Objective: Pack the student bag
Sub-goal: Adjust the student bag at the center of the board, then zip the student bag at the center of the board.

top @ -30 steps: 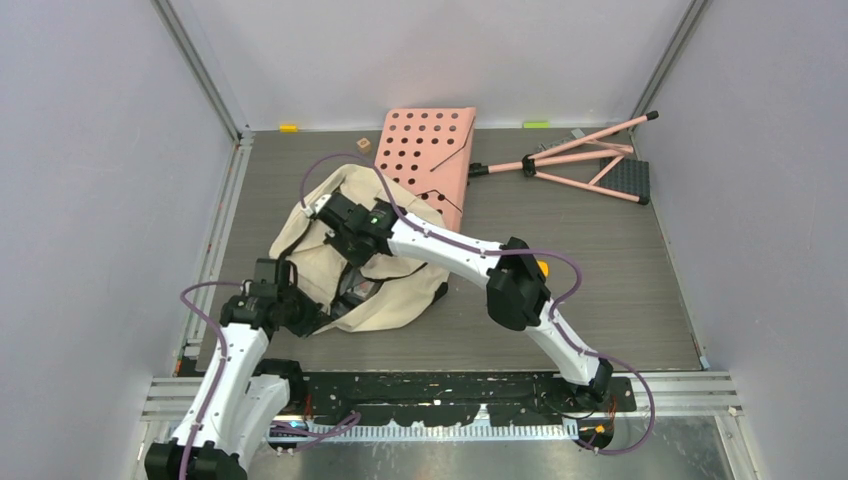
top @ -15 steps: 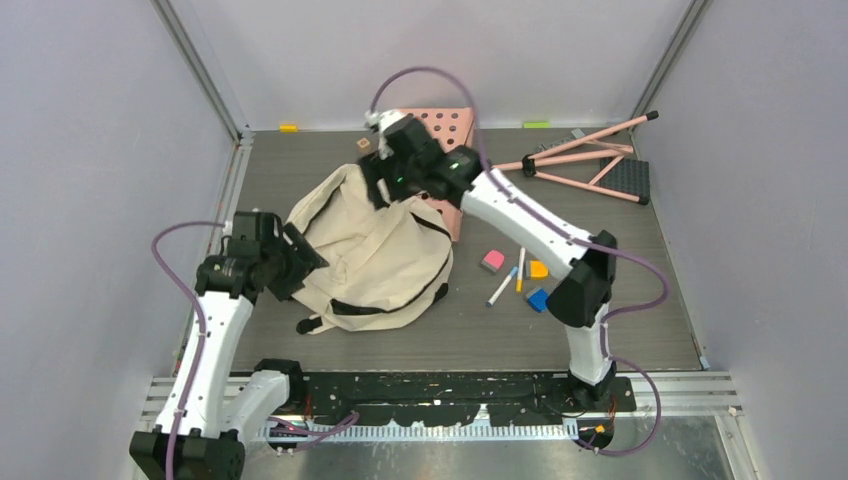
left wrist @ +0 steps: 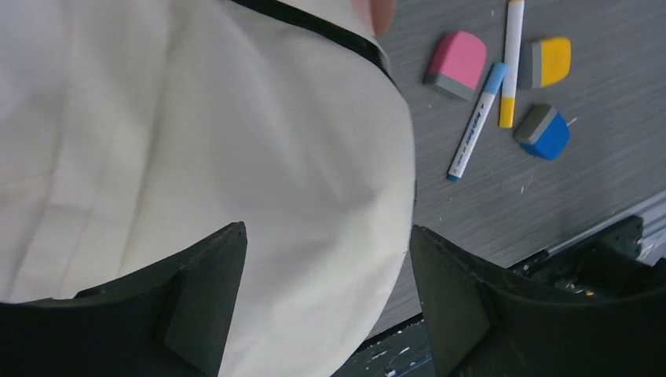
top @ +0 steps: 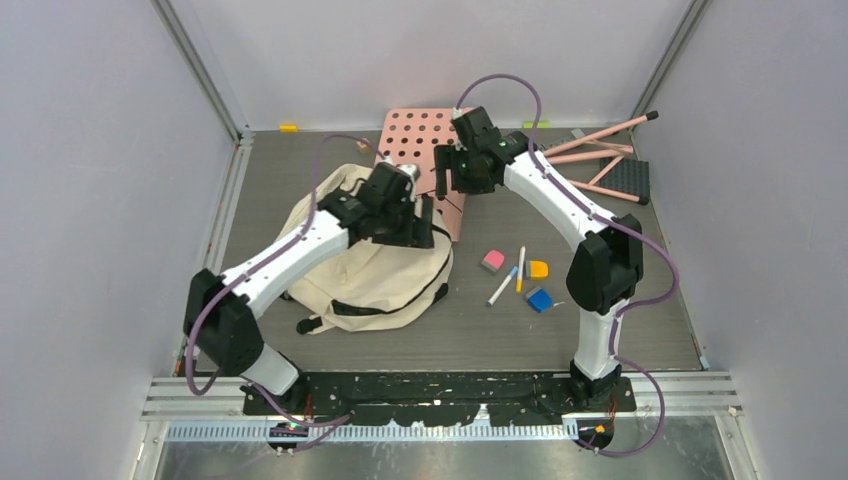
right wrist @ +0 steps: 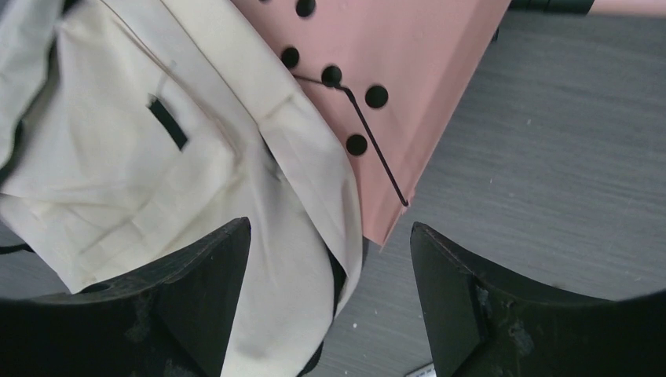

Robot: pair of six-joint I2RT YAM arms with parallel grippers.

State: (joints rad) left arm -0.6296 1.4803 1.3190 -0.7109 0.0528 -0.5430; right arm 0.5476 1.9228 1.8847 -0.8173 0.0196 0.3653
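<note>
Two arms were extended over the grey table, both reaching toward its middle.

Student bag: cream fabric with black trim. It lay slumped left of centre, with its far-right corner resting against the pink perforated board. In the right wrist view the bag overlapped the board's near-left edge. A thin black cord ran across the board from one of its holes.

Left gripper: it hung above the right side of the bag. The left wrist view showed the gripper with jaws spread wide and only bag fabric below the gap. Nothing was held. Contact with the fabric could not be determined.

Right gripper: it was over the near edge of the board, just far-right of the left gripper. In the right wrist view this gripper was also spread and empty, sitting above the line where bag and board met.

Loose items lay on the table right of the bag, close together:
- pink eraser
- blue marker
- yellow marker
- yellow eraser
- blue eraser

The left wrist view showed the same five, all clear of the bag. A pink folded stand lay at the far right.
</note>
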